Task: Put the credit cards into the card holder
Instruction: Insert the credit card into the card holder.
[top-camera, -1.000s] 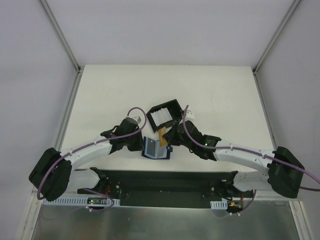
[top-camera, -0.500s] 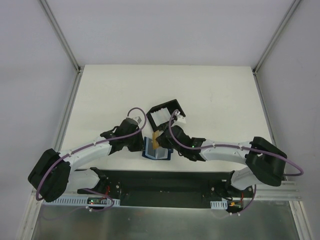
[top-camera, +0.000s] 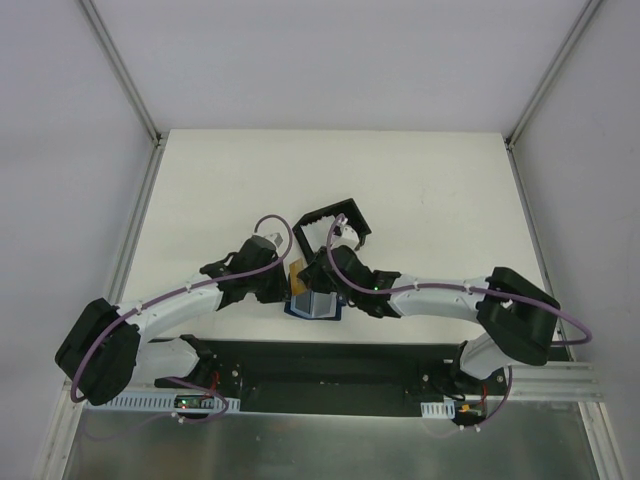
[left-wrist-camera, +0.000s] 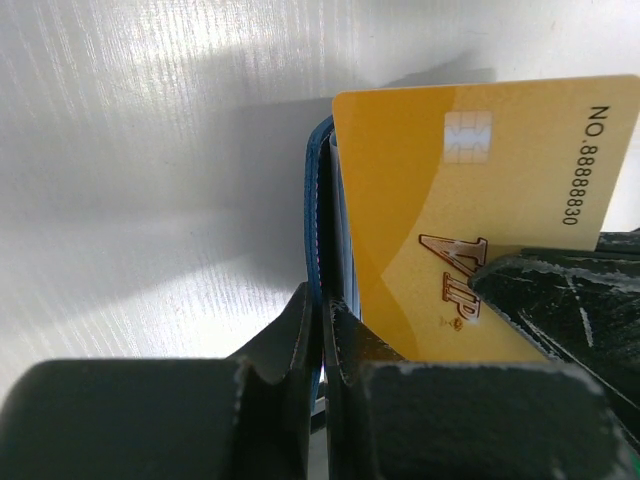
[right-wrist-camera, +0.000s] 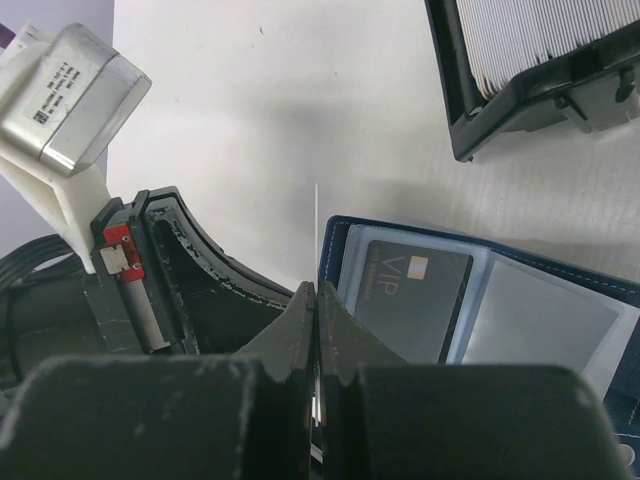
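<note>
The navy card holder (right-wrist-camera: 545, 320) lies open, blue-grey inside up, with a dark VIP card (right-wrist-camera: 412, 285) in a clear slot. A gold chip card (left-wrist-camera: 440, 220) stands on edge at its 11 o'clock side. Whitish cards (right-wrist-camera: 560, 35) sit stacked at 1 o'clock.

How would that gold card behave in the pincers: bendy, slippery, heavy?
Probably stiff: the gold card looks perfectly flat though the right gripper pinches only one edge. Its glossy, glaring face suggests it could slip. Edge-on it is a hairline, so likely very light.
</note>
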